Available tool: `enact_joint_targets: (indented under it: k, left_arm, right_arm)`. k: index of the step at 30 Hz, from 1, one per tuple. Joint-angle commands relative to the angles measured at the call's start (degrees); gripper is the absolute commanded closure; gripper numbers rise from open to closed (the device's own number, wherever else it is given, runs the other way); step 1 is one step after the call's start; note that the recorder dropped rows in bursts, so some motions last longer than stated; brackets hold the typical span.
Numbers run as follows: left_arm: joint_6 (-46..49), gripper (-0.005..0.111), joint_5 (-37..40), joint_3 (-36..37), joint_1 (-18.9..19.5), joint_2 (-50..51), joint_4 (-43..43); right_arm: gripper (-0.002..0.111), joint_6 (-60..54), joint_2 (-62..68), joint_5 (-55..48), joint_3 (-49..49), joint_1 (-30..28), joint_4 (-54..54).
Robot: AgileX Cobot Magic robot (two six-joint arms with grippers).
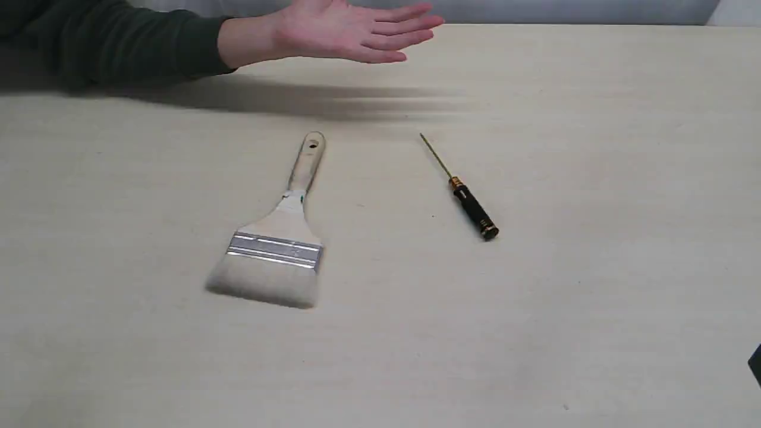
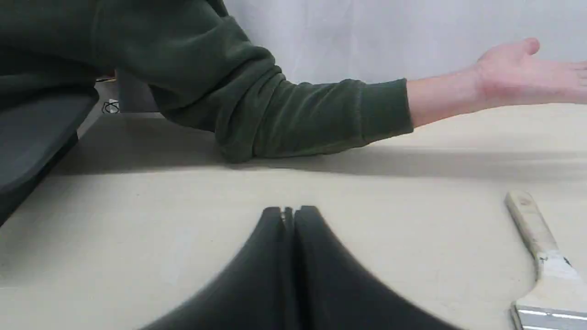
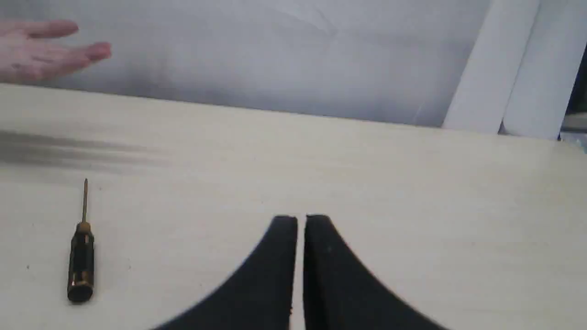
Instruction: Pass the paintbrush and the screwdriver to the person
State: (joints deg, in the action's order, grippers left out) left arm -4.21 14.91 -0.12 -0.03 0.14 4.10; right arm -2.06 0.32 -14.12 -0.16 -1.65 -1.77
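On the table point(image 1: 594, 178) lie paintbrush point(image 1: 278, 241) and screwdriver point(image 1: 456, 185).

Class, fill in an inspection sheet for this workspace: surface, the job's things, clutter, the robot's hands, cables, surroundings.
Surface: pale table, with a shadow across its far part.
Job's things: paintbrush lies flat, bristles toward the near edge, handle toward the person, whose open, empty palm is held over the far edge. The screwdriver lies flat to the brush's right, apart from it.
Clutter: nothing seen.
Hands: left hand shut, holding nothing. Right hand shut but for a thin gap, holding nothing.
Cables: perhaps a small coil beyond the table's corner, too small to be sure.
Surroundings: pale grey backdrop and white panels.
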Motion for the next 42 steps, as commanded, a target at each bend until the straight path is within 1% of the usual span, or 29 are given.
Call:
enact_joint_targets:
  k: [1, 5, 10, 13, 16, 20, 22, 28, 35, 38, 42]
  left_arm:
    - [-0.1, 0.107, -0.5, 0.1, -0.4, -0.1, -0.3]
    - [-0.1, 0.107, -0.5, 0.1, -0.4, -0.1, -0.3]
    - [-0.1, 0.107, -0.6, 0.1, -0.4, -0.1, -0.1]
    - [-0.1, 0.107, -0.6, 0.1, -0.4, -0.1, -0.1]
    - [-0.1, 0.107, -0.6, 0.1, -0.4, -0.1, -0.1]
    - [-0.1, 0.107, -0.6, 0.1, -0.4, -0.1, -0.1]
    - [-0.1, 0.107, -0.6, 0.1, -0.4, -0.1, -0.1]
    - [-0.1, 0.107, -0.6, 0.1, -0.4, -0.1, -0.1]
    - [-0.1, 0.107, -0.6, 0.1, -0.4, -0.1, -0.1]
    - [-0.1, 0.107, -0.5, 0.1, -0.4, -0.1, -0.2]
    - [-0.1, 0.107, -0.6, 0.1, -0.4, -0.1, -0.2]
  right_arm:
    - [0.104, -0.1, -0.3, 4.7, 0.2, -0.3, 0.0]
    - [0.104, -0.1, -0.3, 9.4, 0.2, -0.3, 0.0]
    - [0.104, 0.0, -0.3, 11.1, 0.2, -0.3, 0.0]
    - [0.104, 3.9, -0.3, 12.7, 0.2, -0.3, 0.5]
    - [0.104, 7.9, -0.3, 16.0, 0.2, -0.3, 7.1]
    - [0.104, 8.9, -0.3, 19.8, 0.2, -0.3, 18.6]
    - [0.104, 8.9, -0.3, 20.5, 0.2, -0.3, 20.8]
    - [0.104, 8.9, -0.3, 22.9, 0.2, -0.3, 20.3]
    - [0.104, 8.5, -0.3, 22.7, 0.2, -0.3, 20.1]
    - [0.104, 8.8, -0.3, 21.7, 0.2, -0.2, 13.7]
    - [0.104, 9.4, 0.8, 21.5, 0.1, -0.2, 12.8]
